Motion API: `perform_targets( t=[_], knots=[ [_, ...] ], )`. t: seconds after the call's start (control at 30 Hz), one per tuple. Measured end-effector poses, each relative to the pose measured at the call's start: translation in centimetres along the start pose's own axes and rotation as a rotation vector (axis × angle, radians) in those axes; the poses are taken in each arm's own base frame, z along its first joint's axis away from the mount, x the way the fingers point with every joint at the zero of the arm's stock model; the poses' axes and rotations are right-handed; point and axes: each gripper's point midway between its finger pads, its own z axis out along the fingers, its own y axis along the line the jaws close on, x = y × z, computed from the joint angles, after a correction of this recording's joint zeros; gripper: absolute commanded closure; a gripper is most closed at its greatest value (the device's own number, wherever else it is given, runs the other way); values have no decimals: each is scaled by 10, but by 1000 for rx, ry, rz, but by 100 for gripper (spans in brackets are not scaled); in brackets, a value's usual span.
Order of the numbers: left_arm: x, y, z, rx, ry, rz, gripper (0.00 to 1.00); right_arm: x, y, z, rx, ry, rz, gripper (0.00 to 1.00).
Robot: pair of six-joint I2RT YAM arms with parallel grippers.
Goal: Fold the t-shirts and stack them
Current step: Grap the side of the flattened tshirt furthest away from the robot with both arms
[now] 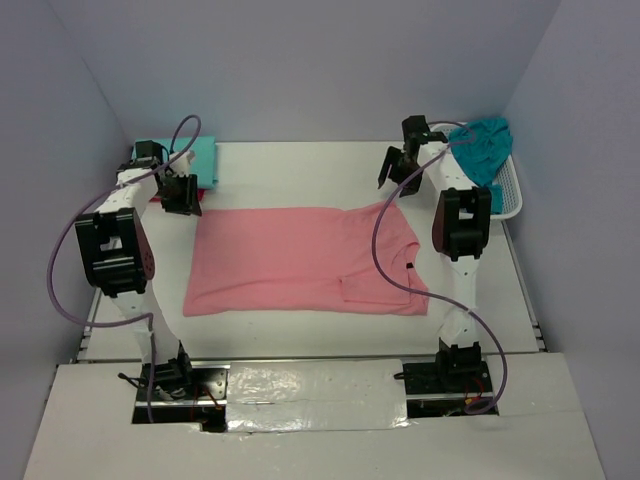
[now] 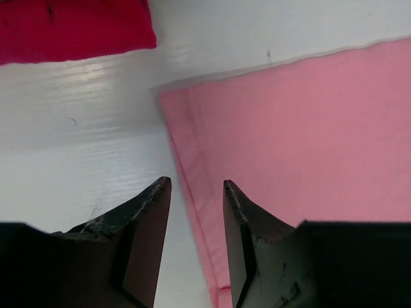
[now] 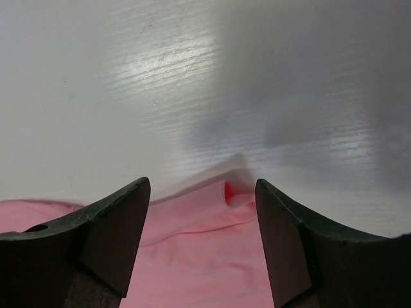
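Salmon-pink cloth t-shirt (image 1: 300, 260) is laid flat mid-table, with the left gripper (image 1: 181, 195) and right gripper (image 1: 400, 165) spread empty above its far corners. A folded mint-teal shirt (image 1: 195, 155) is stacked on a crimson shirt (image 2: 70, 25) at ten o'clock. A teal-blue shirt (image 1: 485, 145) is heaped in a white lattice basket (image 1: 508, 195) at two.

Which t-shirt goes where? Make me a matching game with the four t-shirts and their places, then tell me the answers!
T-shirts:
1. salmon pink t-shirt
2. teal-blue t-shirt
3. mint-teal t-shirt
4. red t-shirt

Places:
A. heaped in the white basket at the far right
B. folded in the far left corner
C. spread flat in the middle of the table
D. far left, just an edge peeking out at the mint-teal one's near side

Pairs: 1-C, 2-A, 3-B, 4-D.
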Motion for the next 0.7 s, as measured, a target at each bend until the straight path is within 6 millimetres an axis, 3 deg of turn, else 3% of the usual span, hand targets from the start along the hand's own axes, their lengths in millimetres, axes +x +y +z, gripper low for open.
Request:
perform_targets(
  t=[0.17, 0.3, 0.57, 0.67, 0.7],
  knots=[
    [19, 14, 34, -12, 63, -99, 48, -2, -6, -1, 36, -10, 0, 26],
    [19, 19, 53, -2, 75, -131, 47, 0, -8, 0, 40, -5, 0, 29],
    [6, 17, 60, 28, 20, -182, 44, 26, 0, 9, -24, 87, 19, 36],
    [1, 14, 63, 51, -1, -193, 46, 30, 4, 11, -50, 104, 27, 47],
    [0, 13, 63, 56, -7, -194, 49, 32, 5, 12, -60, 109, 31, 56]
  ],
)
